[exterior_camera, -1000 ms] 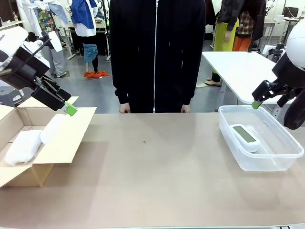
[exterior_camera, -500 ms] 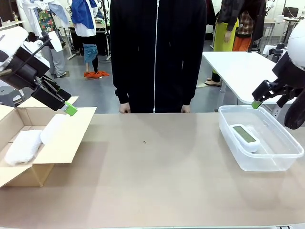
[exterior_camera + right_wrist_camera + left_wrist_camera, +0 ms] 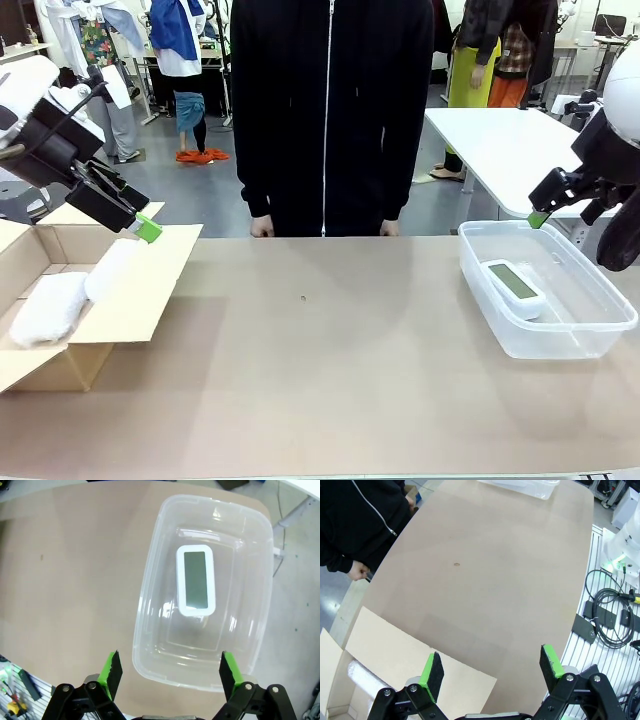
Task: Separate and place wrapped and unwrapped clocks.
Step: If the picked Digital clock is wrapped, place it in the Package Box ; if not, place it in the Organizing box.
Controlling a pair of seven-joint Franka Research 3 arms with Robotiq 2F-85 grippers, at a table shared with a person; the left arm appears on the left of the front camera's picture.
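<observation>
Tan table (image 3: 330, 360). Bare clock (image 3: 196, 580) flat in clear tub (image 3: 150, 645) at right edge, below empty, spread right gripper (image 3: 167, 672). Two wrapped bundles (image 3: 75, 285) in cardboard box (image 3: 140, 300) at left edge, under spread, empty left gripper (image 3: 492, 667).

The front view looks down at a slant across the table (image 3: 330, 350) toward the person (image 3: 330, 110) standing in the upper centre. Both wrist views look steeply down from high up; the front and right wrist views share the clear plastic tub (image 3: 600, 320) (image 3: 150, 645), and the front and left wrist views share the cardboard box (image 3: 130, 310) (image 3: 395, 655).
</observation>
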